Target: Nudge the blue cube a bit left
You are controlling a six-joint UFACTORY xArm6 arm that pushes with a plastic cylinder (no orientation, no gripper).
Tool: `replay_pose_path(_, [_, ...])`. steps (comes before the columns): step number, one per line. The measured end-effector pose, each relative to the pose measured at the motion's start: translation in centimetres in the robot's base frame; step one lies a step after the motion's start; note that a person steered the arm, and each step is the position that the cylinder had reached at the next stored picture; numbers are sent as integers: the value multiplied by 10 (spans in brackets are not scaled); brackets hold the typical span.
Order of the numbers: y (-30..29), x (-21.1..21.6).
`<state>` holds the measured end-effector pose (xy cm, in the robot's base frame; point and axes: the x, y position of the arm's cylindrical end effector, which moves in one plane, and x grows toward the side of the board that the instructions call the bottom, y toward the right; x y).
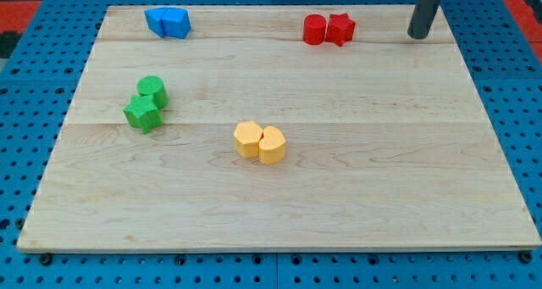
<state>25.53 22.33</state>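
Now my tip [417, 36] at board's [356, 196] top right, far from blue cube [158, 21]; no pincer fitted.

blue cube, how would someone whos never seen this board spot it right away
Start at the wooden board and go to its corner at the view's top left. Two blue blocks sit there touching, and the blue cube is the one on the view's right of the pair. No other blocks are blue; the red pair sits along the same top edge, nearer my tip.
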Motion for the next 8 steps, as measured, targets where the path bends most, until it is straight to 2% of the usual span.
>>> replay_pose_path(2, [-153, -2])
replay_pose_path(3, [-188, -3])
replay_pose_path(4, [-144, 6])
replay_pose_path(5, [-139, 6])
replay_pose_path(6, [-147, 47])
replay_pose_path(7, [-207, 86])
replay_pose_path(8, [-247, 86])
